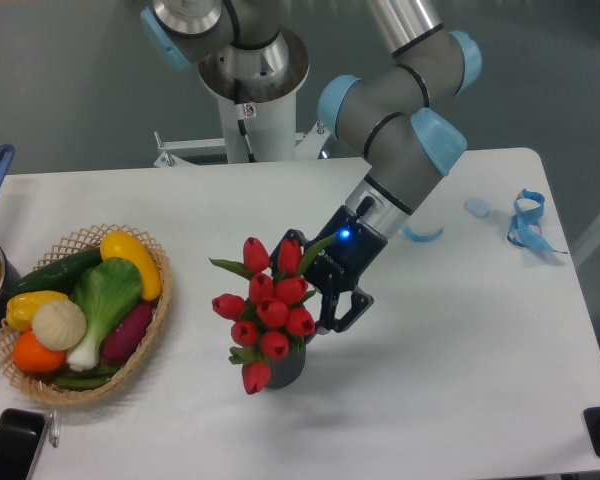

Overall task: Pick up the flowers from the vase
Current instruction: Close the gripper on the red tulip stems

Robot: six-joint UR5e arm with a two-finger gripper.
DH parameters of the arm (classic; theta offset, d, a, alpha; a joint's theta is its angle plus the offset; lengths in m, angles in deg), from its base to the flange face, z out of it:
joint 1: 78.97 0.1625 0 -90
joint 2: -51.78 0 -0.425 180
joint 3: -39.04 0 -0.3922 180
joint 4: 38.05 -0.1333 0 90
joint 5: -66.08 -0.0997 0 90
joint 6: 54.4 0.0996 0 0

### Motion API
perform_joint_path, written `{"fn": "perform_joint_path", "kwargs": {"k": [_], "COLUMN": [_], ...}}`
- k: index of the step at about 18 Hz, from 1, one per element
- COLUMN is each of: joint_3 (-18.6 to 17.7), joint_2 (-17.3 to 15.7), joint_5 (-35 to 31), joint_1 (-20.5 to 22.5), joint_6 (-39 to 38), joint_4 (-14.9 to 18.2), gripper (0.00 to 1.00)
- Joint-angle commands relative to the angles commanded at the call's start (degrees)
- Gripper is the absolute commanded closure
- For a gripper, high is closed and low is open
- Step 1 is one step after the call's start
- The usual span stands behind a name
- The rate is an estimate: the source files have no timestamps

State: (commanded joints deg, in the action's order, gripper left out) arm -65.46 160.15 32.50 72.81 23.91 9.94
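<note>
1. Basket (pixel 40 385) w/ toy veg sits far left, well apart from the job.
2. Flowers (pixel 268 310) stand mid-table in the vase (pixel 285 368); buds lean toward the camera, hiding most of the vase.
3. Bunch looks light & soft; buds prob. crush easily, stems likely flex. Best hold: the stems bunched just above the vase mouth, not the heads.
4. Gripper (pixel 325 300) is right against the bunch's right side, partly behind the buds. Can't tell if fingers are spread or clamped on stems.
5. Vase is small, may tip or lift w/ the bunch.
</note>
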Motion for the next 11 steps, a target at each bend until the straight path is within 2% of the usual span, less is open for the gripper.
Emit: {"fn": "perform_joint_path", "kwargs": {"k": [2,11], "joint_3": [-0.09,0.0], "joint_2": [-0.09,-0.35], "joint_5": [0.09,1.05], "joint_1": [0.09,0.44], "joint_6": [-0.09,-3.34], "joint_4": [0.0,0.0], "gripper": [0.48,0.51]}}
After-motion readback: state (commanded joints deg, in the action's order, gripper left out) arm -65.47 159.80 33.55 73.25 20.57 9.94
